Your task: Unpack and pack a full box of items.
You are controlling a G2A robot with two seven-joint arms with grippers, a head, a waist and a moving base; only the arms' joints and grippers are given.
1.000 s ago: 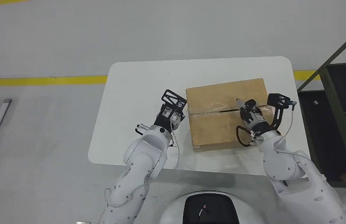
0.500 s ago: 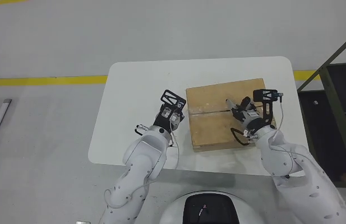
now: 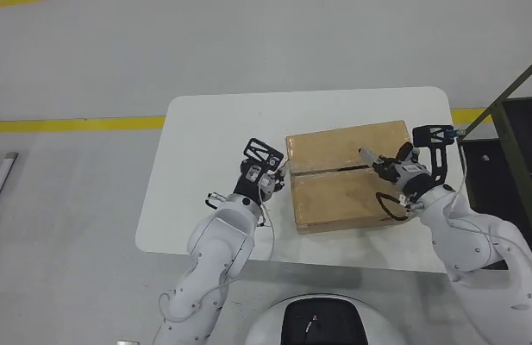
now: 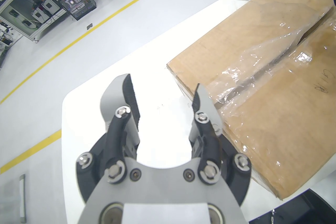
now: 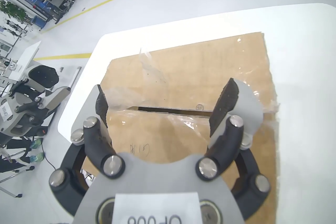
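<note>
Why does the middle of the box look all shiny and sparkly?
Left wrist view: light bounces white off the crinkled clear plastic tape along the seam of the brown cardboard box. Right wrist view: the same tape shows paler glints. Top view: the tape gives just a faint sheen.

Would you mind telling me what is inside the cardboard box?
The cardboard box is nearly shut under loose clear tape; only a dark slit shows between its flaps, and the contents are hidden.

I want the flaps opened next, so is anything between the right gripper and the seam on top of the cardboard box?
No separate object. The right gripper hangs open above the cardboard box, over its seam. Only clear tape, partly peeled and wrinkled, covers parts of that seam.
</note>
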